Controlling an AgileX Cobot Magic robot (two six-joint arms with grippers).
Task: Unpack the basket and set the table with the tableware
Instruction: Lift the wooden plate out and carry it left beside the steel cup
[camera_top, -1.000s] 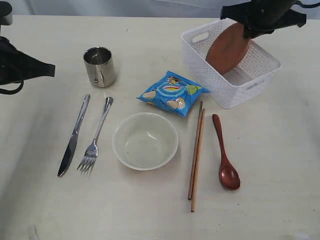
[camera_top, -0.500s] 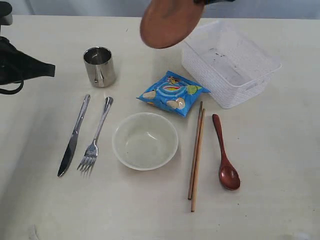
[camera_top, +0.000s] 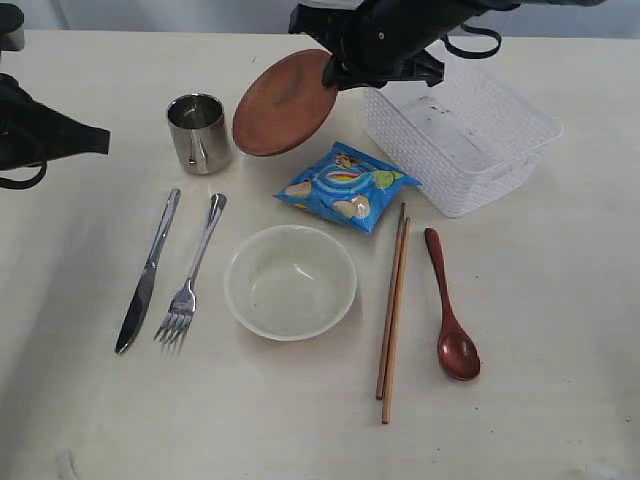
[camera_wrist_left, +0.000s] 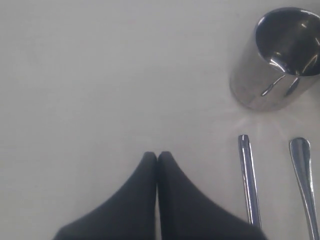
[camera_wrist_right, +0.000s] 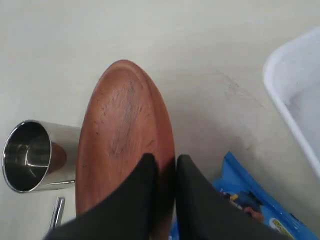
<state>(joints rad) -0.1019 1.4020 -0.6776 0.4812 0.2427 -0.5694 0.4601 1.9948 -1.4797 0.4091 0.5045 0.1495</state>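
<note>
My right gripper (camera_top: 335, 70) (camera_wrist_right: 164, 160) is shut on the rim of the brown plate (camera_top: 280, 105) (camera_wrist_right: 122, 145), which hangs tilted above the table between the steel cup (camera_top: 200, 132) (camera_wrist_right: 30, 155) and the white basket (camera_top: 460, 125) (camera_wrist_right: 295, 100). No tableware shows inside the basket. Laid out on the table (camera_top: 560, 320) are the knife (camera_top: 148, 272), fork (camera_top: 192, 275), cream bowl (camera_top: 290, 282), chopsticks (camera_top: 392, 310) and red-brown spoon (camera_top: 450, 310). At the left edge my left gripper (camera_top: 100, 137) (camera_wrist_left: 157, 155) is shut on nothing, a short way from the cup (camera_wrist_left: 277, 60).
A blue snack bag (camera_top: 345, 187) (camera_wrist_right: 245, 200) lies between the bowl and the basket, just under the held plate's lower side. In the left wrist view the knife handle (camera_wrist_left: 248, 180) and fork handle (camera_wrist_left: 305, 180) lie beside my fingers.
The right gripper lifted the plate out of the basket and carried it left, then down toward the spot between cup and snack bag. The left arm has not moved.
</note>
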